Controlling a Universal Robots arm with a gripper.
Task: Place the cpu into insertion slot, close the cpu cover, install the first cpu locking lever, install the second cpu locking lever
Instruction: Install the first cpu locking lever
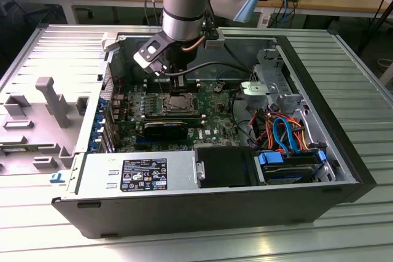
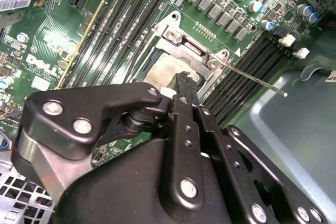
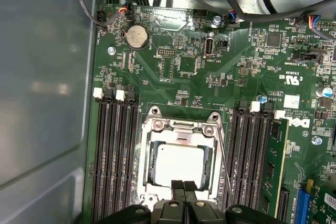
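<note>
Now your gripper [image 3: 182, 184] is hanging by the edge of the cpu [image 3: 178, 162], its jaws pressing together and holding nothing. The cpu is lying flat in the insertion slot [image 3: 151, 169], and the cpu cover [image 3: 181, 136] is lying down around it. 2 thin levers are sticking out beside the cover.

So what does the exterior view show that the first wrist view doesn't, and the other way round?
Exterior view: the whole open computer case, the robot arm reaching down into it, the blue and orange cables, and a grey plastic part lying outside the case.

First wrist view: a round coin battery and a thin metal lever beside the socket, seen close up.

Both: the green motherboard, the cpu framed by the cpu cover, and the gripper close to it.
</note>
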